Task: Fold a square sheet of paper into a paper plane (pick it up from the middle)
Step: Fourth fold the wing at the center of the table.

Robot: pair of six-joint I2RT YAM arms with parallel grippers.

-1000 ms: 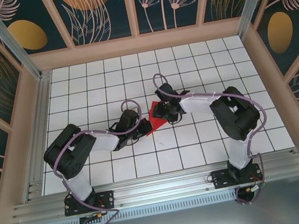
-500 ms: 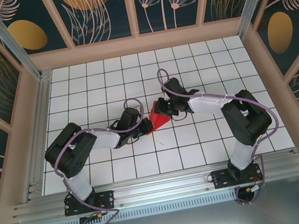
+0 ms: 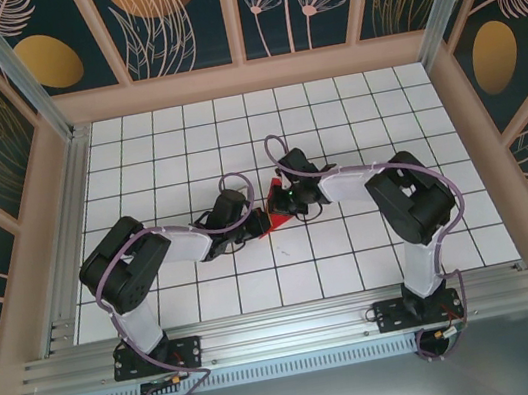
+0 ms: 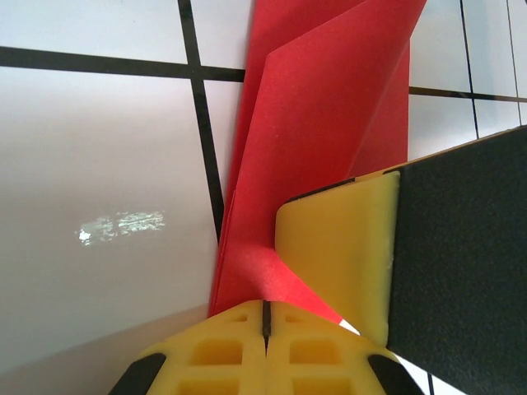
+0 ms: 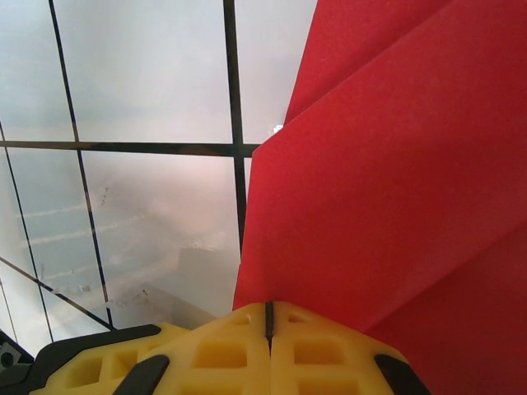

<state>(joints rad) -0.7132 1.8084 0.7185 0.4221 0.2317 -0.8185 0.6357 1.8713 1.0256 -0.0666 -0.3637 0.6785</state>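
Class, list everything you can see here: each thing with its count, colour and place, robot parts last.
folded paper: one, bright red, mid-table, between the two hands.
table: one, white with black grid lines, under everything.
wall panels: several, dark teal with peach plant drawings, around the table.
rail: one, silver metal, along the near edge.
left arm: one, black and white, left of the paper.
right arm: one, same colours, right of the paper.
left hand: one, yellow and black, closed on the paper.
right hand: one, yellow, at the paper's right; grip hidden.
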